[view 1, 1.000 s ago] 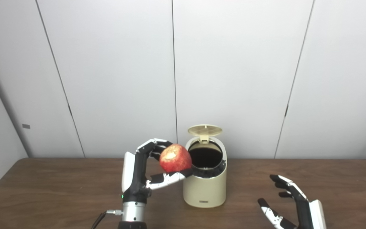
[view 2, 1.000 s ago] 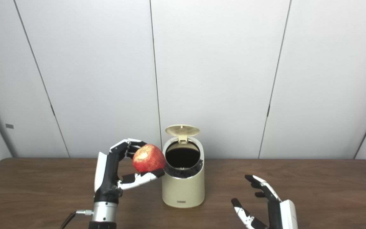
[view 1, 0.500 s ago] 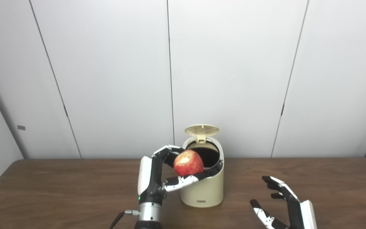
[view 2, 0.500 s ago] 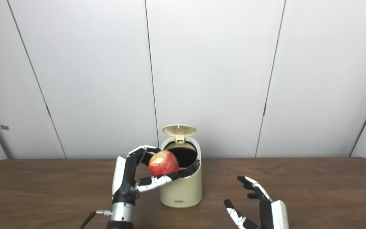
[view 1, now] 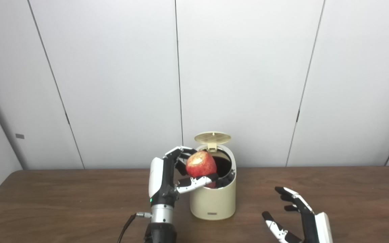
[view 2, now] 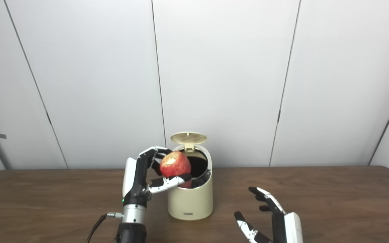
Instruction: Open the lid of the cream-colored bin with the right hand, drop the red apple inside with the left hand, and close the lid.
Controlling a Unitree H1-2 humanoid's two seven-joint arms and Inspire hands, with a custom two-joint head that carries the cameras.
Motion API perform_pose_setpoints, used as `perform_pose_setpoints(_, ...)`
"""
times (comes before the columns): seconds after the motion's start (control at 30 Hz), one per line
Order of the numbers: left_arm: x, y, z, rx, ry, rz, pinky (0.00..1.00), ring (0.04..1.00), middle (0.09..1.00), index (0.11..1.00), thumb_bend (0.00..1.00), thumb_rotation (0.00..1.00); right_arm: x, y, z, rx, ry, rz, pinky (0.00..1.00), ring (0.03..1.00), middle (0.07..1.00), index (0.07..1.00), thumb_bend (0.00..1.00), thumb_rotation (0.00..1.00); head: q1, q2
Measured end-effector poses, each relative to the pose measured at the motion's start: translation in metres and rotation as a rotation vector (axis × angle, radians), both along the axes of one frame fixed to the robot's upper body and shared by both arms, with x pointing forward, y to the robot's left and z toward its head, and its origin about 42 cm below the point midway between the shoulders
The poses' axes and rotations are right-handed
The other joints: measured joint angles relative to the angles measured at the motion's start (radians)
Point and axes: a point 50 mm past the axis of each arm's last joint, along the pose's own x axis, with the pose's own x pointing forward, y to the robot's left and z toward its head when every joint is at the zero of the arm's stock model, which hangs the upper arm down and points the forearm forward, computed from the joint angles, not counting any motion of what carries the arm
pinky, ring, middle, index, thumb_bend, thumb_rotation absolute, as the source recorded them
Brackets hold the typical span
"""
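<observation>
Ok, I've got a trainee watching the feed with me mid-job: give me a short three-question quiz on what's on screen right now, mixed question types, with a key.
1. True or false: the lid of the cream-colored bin stands open.
2. Multiple choice: where is the red apple?
A. Lying on the table
B. In the left hand, over the bin's mouth
C. In the right hand
3. Fill in: the right hand holds ____ and sits to the right of the bin, apart from it, fingers spread.

Key: 1 true. 2 B. 3 nothing.
</observation>
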Motion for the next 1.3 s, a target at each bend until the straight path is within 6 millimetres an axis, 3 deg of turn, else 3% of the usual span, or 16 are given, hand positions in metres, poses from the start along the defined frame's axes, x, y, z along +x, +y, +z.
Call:
perform_pose_setpoints(0.23, 0.004, -0.002, 0.003, 0.053, -0.003, 0.009, 0.26, 0.387, 0.483, 0.529, 0.5, 0.0, 0.0, 0.003, -0.001, 0.003, 0.007, 0.003, 0.56, 0.706, 0.756, 0.724, 0.28, 0.34, -0.008, 0.0)
perform_pose_setpoints(0.5, 0.01, -0.008, 0.005, 0.068, 0.012, 0.02, 0.29, 0.416, 0.478, 0.505, 0.5, 0.0, -0.001, 0.009, -0.002, 0.005, 0.013, 0.017, 0.55, 0.695, 0.745, 0.719, 0.29, 0.33, -0.018, -0.002)
perform_pose_setpoints(0.67, 0.012, -0.012, 0.003, 0.081, 0.018, 0.021, 0.26, 0.389, 0.479, 0.525, 0.5, 0.0, -0.002, 0.012, -0.004, 0.015, 0.021, 0.016, 0.49, 0.65, 0.737, 0.723, 0.29, 0.31, -0.028, -0.002)
perform_pose_setpoints(0.93, 0.014, -0.016, 0.002, 0.104, 0.012, 0.026, 0.25, 0.374, 0.475, 0.54, 0.5, 0.0, -0.003, 0.016, -0.005, 0.03, 0.027, 0.016, 0.53, 0.684, 0.748, 0.727, 0.29, 0.28, -0.037, 0.0)
perform_pose_setpoints(1.13, 0.015, -0.018, 0.002, 0.106, 0.011, 0.019, 0.31, 0.394, 0.461, 0.522, 0.52, 0.0, -0.004, 0.017, -0.005, 0.032, 0.026, 0.018, 0.44, 0.587, 0.698, 0.726, 0.29, 0.25, -0.037, 0.0)
perform_pose_setpoints(1.23, 0.015, -0.019, 0.002, 0.111, 0.007, 0.017, 0.3, 0.379, 0.46, 0.495, 0.52, 0.06, -0.004, 0.017, -0.005, 0.031, 0.024, 0.015, 0.5, 0.647, 0.72, 0.721, 0.29, 0.26, -0.037, -0.002)
perform_pose_setpoints(1.27, 0.015, -0.019, 0.002, 0.115, 0.005, 0.017, 0.31, 0.385, 0.471, 0.509, 0.8, 0.21, -0.004, 0.017, -0.005, 0.031, 0.023, 0.014, 0.51, 0.661, 0.728, 0.722, 0.29, 0.25, -0.037, -0.002)
perform_pose_setpoints(1.3, 0.014, -0.019, 0.002, 0.124, 0.002, 0.016, 0.31, 0.387, 0.477, 0.516, 0.9, 0.27, -0.004, 0.017, -0.005, 0.032, 0.023, 0.014, 0.51, 0.665, 0.732, 0.722, 0.29, 0.25, -0.034, 0.0)
